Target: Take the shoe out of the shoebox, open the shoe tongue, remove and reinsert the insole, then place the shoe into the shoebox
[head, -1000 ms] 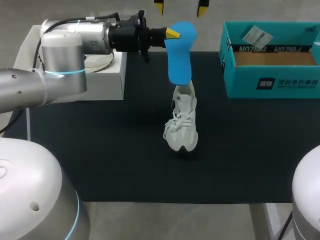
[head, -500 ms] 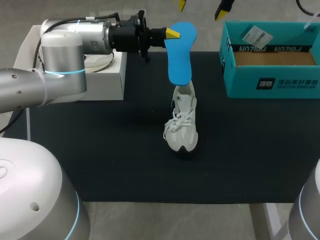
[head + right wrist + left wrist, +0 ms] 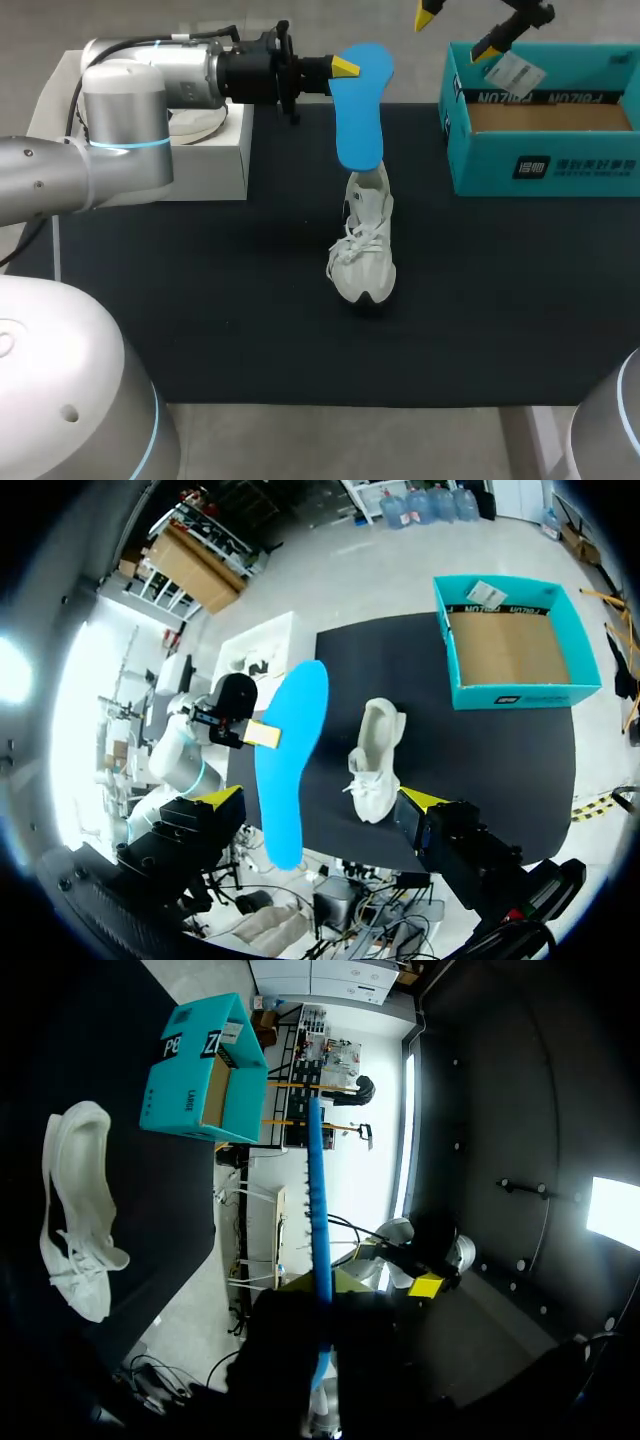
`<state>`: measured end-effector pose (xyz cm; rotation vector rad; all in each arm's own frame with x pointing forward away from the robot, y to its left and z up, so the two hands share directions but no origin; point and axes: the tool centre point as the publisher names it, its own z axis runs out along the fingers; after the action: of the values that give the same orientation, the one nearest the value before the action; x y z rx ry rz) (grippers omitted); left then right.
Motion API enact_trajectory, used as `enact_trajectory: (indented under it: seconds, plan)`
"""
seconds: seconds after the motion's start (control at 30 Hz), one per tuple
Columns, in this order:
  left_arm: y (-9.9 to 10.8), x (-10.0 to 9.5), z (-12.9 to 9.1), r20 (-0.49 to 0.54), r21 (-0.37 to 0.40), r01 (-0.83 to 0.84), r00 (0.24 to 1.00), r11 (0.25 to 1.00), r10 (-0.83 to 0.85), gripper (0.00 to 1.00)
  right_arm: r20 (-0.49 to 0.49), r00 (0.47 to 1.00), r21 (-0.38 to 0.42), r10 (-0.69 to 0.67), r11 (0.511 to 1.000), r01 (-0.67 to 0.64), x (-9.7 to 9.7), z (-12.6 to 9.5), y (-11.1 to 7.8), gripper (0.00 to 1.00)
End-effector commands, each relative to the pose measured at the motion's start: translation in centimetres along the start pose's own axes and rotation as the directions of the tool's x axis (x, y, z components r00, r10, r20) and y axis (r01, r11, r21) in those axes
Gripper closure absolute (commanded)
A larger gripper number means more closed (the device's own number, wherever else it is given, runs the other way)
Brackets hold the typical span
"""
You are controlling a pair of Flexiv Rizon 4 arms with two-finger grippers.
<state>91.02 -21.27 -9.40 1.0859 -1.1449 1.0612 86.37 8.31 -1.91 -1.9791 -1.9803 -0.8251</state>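
Left gripper [image 3: 345, 68] clamped on blue insole [image 3: 360, 110] over heel of white shoe [image 3: 366, 245] standing on mat [image 3: 200, 300], thin edge in its own wrist view, full outline from right wrist view, right gripper [image 3: 458, 32] spread wide, empty.

We see a table [image 3: 200, 320] with a matte black top filling the middle of the head view from side to side. At the upper left of the frame an open white box sits at its edge, a whitish shoe lying inside. A pale grey strip [image 3: 350, 440] runs along the bottom. The light is even, without glare.
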Motion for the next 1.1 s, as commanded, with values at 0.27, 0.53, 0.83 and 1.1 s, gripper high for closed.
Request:
enact_trajectory:
  seconds: [0.27, 0.53, 0.83, 1.1]
  plan:
    - [-0.1, -0.1, 0.0, 0.000, -0.002, 0.000, 1.000, 1.000, 0.000, 1.00, -0.701, 0.711, -0.035, 0.065, 0.992, -0.125, -3.3, -0.3, -1.1, 0.00]
    - [-0.1, -0.1, 0.0, 0.000, -0.002, 0.000, 1.000, 1.000, 0.000, 1.00, -0.734, 0.675, -0.010, 0.070, 0.994, -0.113, -3.8, 0.5, 0.0, 0.00]
    - [-0.1, -0.1, 0.0, 0.000, -0.002, 0.000, 1.000, 1.000, 0.000, 1.00, -0.740, 0.666, -0.004, 0.092, 0.990, -0.140, -4.5, 1.6, 1.0, 0.00]
    - [-0.1, -0.1, 0.0, 0.000, -0.002, 0.000, 1.000, 1.000, 0.000, 1.00, -0.723, 0.680, 0.032, 0.122, 0.989, -0.142, -5.1, 2.7, 0.7, 0.00]
